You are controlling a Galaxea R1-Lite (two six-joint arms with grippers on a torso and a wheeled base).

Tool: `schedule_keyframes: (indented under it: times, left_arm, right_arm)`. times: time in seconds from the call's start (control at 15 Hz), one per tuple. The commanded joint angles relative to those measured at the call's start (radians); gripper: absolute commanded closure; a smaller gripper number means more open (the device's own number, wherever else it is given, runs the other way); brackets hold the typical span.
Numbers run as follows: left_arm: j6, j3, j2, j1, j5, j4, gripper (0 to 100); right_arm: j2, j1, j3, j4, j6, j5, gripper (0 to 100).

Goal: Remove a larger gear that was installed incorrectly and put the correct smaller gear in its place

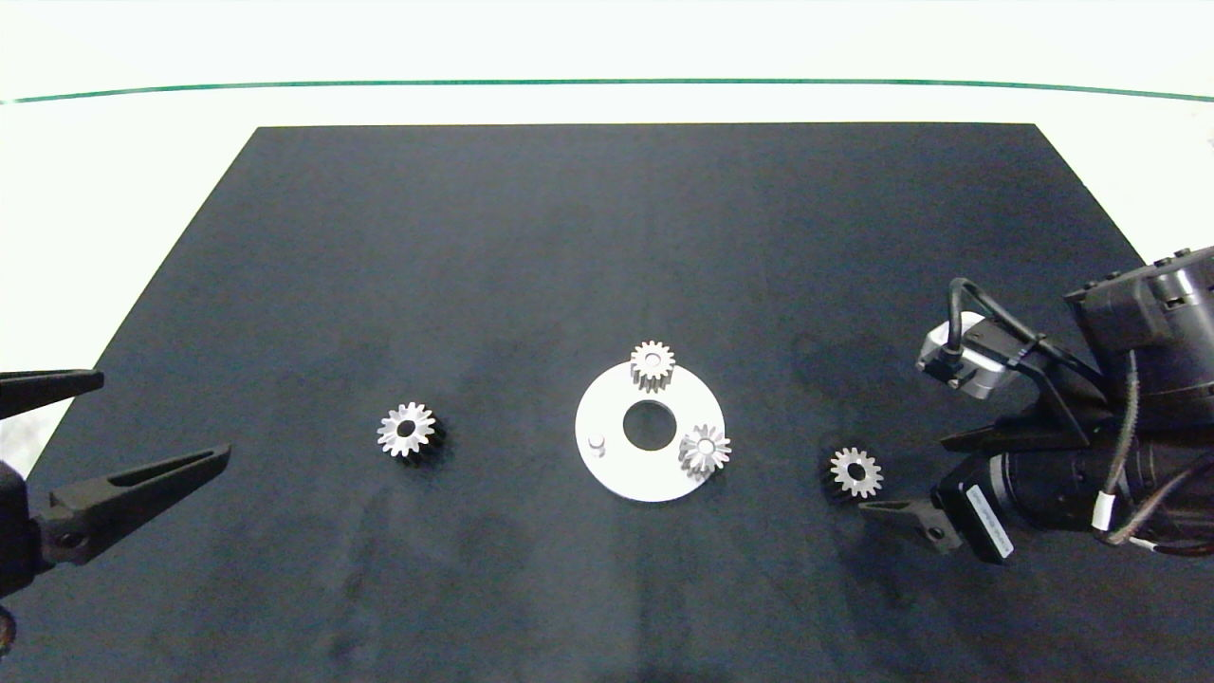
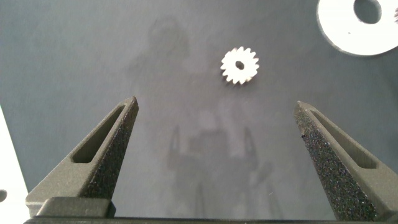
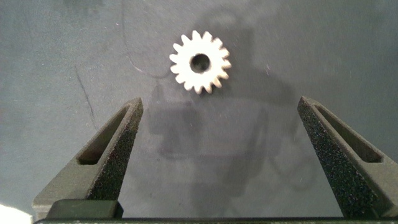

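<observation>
The larger gear (image 1: pixel 406 429), with long pointed teeth, lies flat on the black mat left of the white disc (image 1: pixel 626 474); the left wrist view shows the larger gear (image 2: pixel 240 66) too. The smaller gear (image 1: pixel 856 471) lies on the mat right of the disc. My right gripper (image 1: pixel 903 476) is open, its fingertips just short of the smaller gear (image 3: pixel 200 62), which lies ahead of the gap and touches neither finger. Open and holding nothing, my left gripper (image 1: pixel 163 417) hovers near the mat's left edge, well away from the larger gear.
Two more gears sit on the disc, one at its far rim (image 1: pixel 652 365) and one at its right rim (image 1: pixel 705 449). A bare peg (image 1: pixel 597 443) stands on the disc's left side beside the centre hole. The disc's edge (image 2: pixel 336 25) shows in the left wrist view.
</observation>
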Motion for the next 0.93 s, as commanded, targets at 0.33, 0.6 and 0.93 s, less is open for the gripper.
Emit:
schedule_keyframes:
  times: [0.33, 0.6, 0.93]
  left_arm:
    - [-0.018, 0.001, -0.025, -0.002, -0.034, -0.043, 0]
    - [-0.036, 0.004, -0.030, 0.000, -0.034, -0.044, 0]
    - [-0.039, 0.006, -0.030, 0.000, -0.034, -0.044, 0]
  right_arm:
    - [0.121, 0.070, -0.040, -0.026, -0.032, -0.107, 0]
    - [0.161, 0.068, -0.040, -0.056, -0.024, -0.109, 0]
    - [0.187, 0.066, -0.041, -0.092, 0.002, -0.110, 3]
